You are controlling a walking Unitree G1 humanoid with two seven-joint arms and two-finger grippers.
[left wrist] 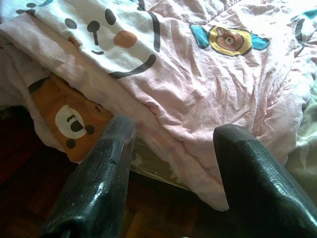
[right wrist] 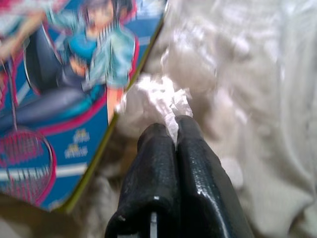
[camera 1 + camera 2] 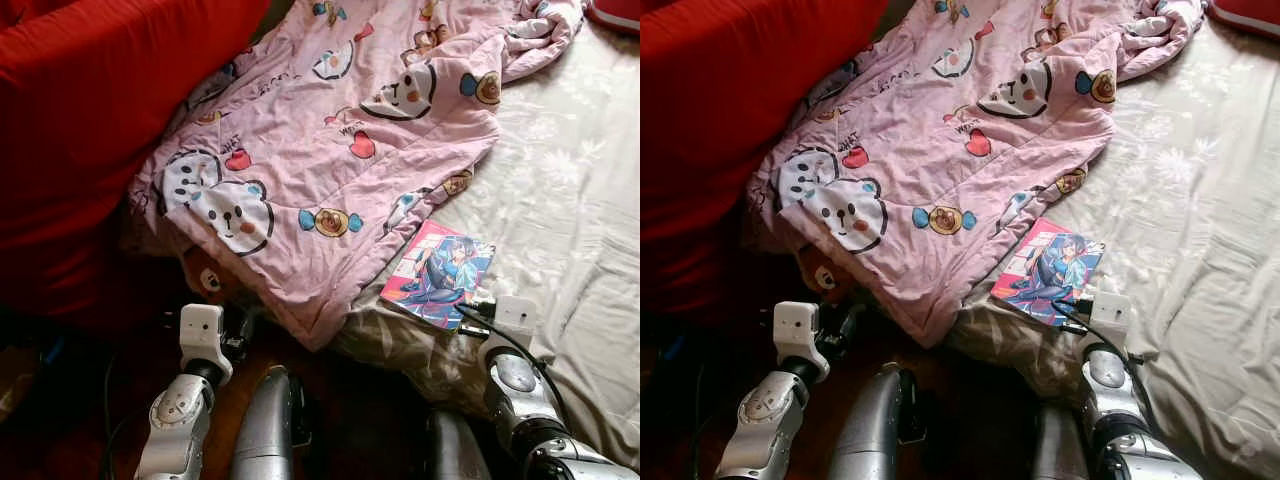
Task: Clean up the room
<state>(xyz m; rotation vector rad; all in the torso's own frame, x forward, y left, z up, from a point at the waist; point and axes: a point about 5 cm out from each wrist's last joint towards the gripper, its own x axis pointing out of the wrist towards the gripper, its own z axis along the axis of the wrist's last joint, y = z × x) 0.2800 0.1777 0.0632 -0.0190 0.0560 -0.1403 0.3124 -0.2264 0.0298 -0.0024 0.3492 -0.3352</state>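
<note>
A crumpled clear plastic wrapper lies on the cream bed sheet [image 3: 570, 200] beside the corner of a colourful comic book [image 3: 438, 272]. My right gripper [image 2: 174, 130] is shut on the wrapper's near edge, its fingers pressed together. A pink cartoon-print blanket [image 3: 330, 130] spreads across the bed and hangs over the near edge. My left gripper [image 1: 171, 139] is open and holds nothing. It hovers just short of the blanket's hanging corner, next to an orange bear-print cloth [image 1: 69, 119] under the blanket.
A big red duvet or cushion [image 3: 90, 120] fills the left side. Dark wooden floor [image 3: 350, 400] lies below the bed edge between my arms. A red item [image 3: 615, 12] sits at the far right corner of the bed.
</note>
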